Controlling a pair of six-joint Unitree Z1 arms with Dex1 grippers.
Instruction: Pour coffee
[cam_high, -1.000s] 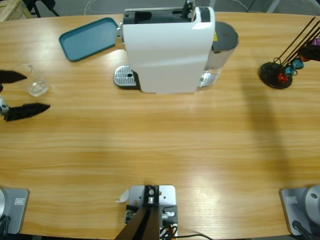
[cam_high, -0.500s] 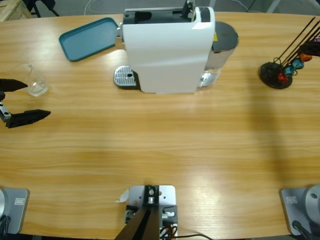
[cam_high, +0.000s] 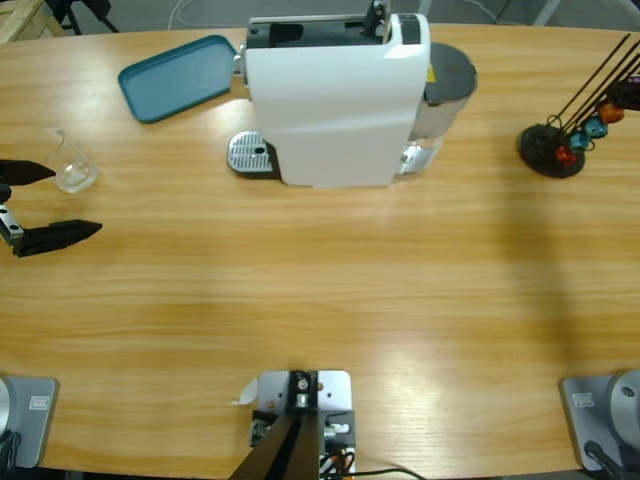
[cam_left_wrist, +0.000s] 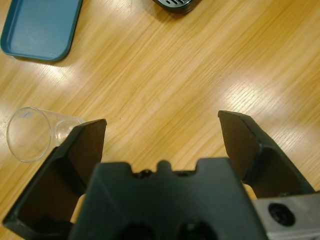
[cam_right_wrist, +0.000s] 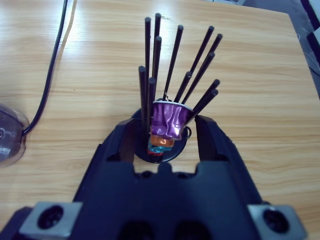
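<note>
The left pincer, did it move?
Yes. The left pincer slid toward the table's near edge, so its upper jaw is now beside the glass tumbler, not over it.

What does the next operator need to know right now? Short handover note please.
Left gripper: open, empty, beside the clear glass tumbler at the table's left edge, not around it.
Right gripper: jaws on either side of the purple capsule at the top of the capsule rack; grip cannot be confirmed.
Coffee machine: drip tray bare. Teal tray empty.
Done: nothing visible. Left: load capsule, place tumbler, brew.
</note>
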